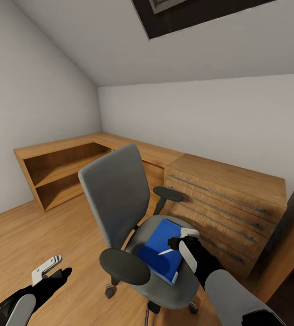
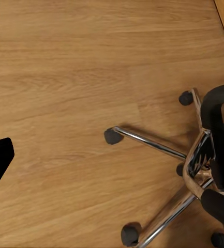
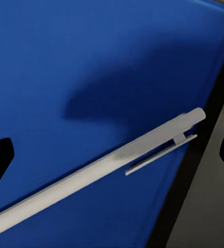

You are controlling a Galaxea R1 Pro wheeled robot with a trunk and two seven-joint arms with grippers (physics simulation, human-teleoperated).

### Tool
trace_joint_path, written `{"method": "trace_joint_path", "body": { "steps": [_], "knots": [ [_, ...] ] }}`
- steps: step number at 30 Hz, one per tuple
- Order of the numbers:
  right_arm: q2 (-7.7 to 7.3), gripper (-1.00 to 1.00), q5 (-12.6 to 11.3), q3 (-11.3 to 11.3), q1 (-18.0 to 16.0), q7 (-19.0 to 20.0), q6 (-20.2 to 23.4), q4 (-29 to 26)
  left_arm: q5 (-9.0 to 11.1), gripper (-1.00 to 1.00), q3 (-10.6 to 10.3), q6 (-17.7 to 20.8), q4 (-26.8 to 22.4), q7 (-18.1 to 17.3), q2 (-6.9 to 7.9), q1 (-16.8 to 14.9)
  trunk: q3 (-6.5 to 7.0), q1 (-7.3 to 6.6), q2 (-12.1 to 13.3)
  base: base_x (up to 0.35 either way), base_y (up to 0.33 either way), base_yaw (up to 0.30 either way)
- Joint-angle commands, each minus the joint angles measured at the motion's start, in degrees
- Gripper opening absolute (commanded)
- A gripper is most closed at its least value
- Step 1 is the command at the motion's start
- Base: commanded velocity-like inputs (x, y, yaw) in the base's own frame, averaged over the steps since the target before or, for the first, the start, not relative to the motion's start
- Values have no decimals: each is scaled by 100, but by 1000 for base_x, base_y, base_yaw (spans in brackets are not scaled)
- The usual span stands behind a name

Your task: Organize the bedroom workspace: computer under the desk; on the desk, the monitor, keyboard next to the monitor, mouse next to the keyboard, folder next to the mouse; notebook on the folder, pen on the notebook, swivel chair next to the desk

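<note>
The flat bright-blue folder [image 1: 164, 251] lies on the grey swivel chair [image 1: 119, 199]. The right claw [image 1: 176, 245] is open just above the thin white pen [image 3: 99, 168], which lies on the folder. The left claw [image 1: 51, 270] hangs wide open over the wood floor [image 2: 65, 77].
</note>
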Motion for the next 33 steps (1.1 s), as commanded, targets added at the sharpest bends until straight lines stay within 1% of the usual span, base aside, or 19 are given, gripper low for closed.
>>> {"method": "trace_joint_path", "body": {
  "steps": [1,6,16,19,33],
  "knots": [
    [-5,100,-60,36,-3,-54,20,-9,60,100,-3,12,-8,57,1,-4,-24,21,-43,0,0,0],
    [-5,100,-60,36,-3,-54,21,-9,60,100,-13,8,-8,67,1,-4,-114,131,-244,0,0,0],
    [-7,100,-60,36,-3,-54,21,-9,60,100,-15,5,-8,64,-5,-4,-114,131,-244,0,0,0],
    [-8,100,-60,36,-3,-54,21,-9,60,100,-17,4,-8,70,-6,-4,-167,197,-364,0,0,0],
    [-10,100,-53,36,-3,-49,12,-9,60,100,-18,12,-8,41,-7,-4,-167,197,-364,0,0,0]
  ]
}}
